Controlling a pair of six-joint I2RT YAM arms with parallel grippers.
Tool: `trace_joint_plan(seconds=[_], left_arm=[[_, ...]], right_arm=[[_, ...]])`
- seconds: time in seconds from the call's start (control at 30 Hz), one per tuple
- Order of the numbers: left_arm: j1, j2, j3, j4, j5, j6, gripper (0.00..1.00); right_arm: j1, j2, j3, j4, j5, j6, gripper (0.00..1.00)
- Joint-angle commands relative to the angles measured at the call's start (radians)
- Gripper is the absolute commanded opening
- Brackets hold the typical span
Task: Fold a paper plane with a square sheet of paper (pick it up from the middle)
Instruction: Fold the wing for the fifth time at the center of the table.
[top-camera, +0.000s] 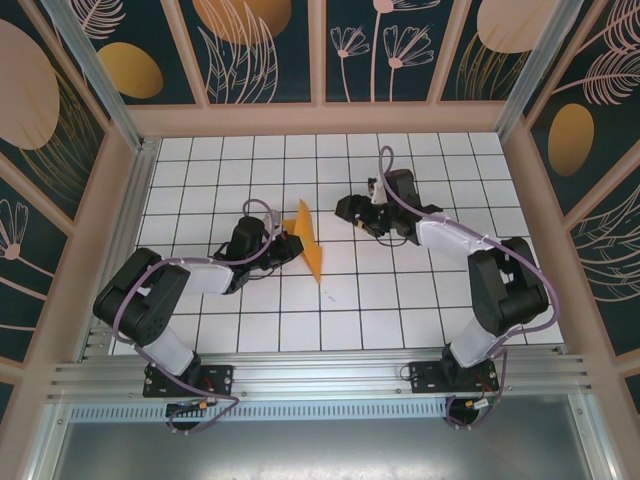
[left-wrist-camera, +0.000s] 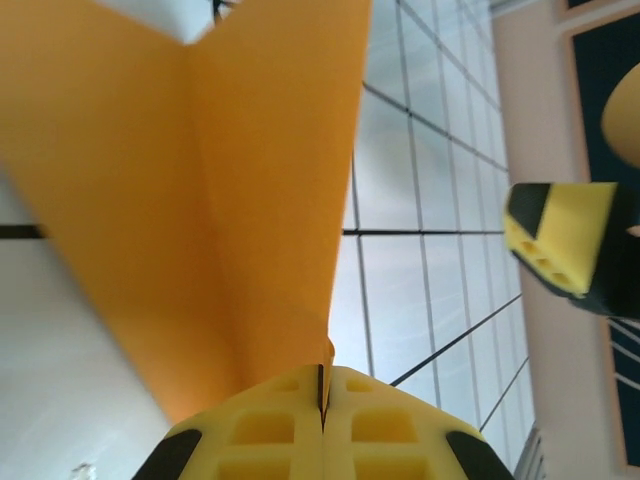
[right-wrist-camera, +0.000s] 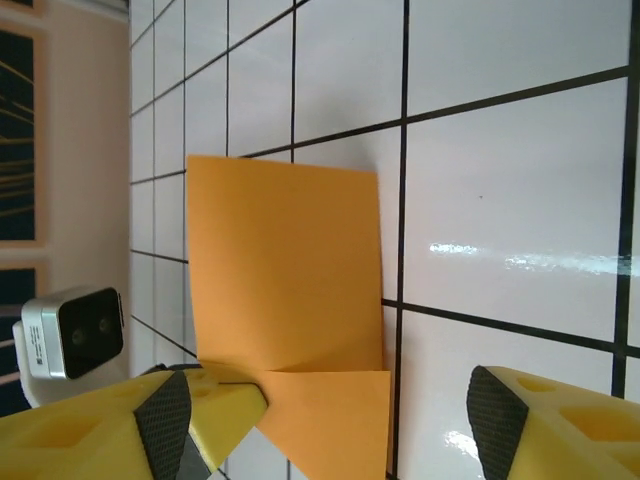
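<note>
No text, label, brand, number or sign can be read on anything in view.

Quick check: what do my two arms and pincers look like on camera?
Left arm and right arm: black joints, white link sections, a lilac cable looping along each. Left pincer and right pincer: yellow gridded fingers with black tips.

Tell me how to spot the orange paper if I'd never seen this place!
Look at the white tiled table inside the dark flowery walls. Near its middle, the left arm pinches the folded orange paper in its shut jaws. It is held above the tiles; the other orange shapes are ovals painted on the walls.
</note>
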Motion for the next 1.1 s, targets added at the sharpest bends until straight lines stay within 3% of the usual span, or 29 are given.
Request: trace_joint_plan(seconds=[0.0, 0.23, 0.4, 0.7, 1.07], left_arm=[[-0.004, -0.002, 0.027, -0.051, 0.045, 0.094, 0.03], [0.02, -0.002, 0.022, -0.083, 0.034, 0.168, 0.03], [0.04, 0.047, 0.061, -0.147, 0.029, 0.195, 0.02], [0.04, 0.065, 0.155, -0.311, 0.006, 0.276, 0.01], [0.04, 0.138, 0.195, -0.315, 0.043, 0.263, 0.01]], right_arm=[[0.029, 0.031, 0.004, -0.028, 0.053, -0.09, 0.73], [0.082, 0.073, 0.038, -0.053, 0.106, -0.125, 0.64], [0.113, 0.136, 0.066, -0.079, 0.08, -0.171, 0.42], [0.137, 0.234, 0.118, -0.064, -0.015, -0.162, 0.18], [0.128, 0.3, 0.146, -0.107, -0.025, -0.174, 0.11]])
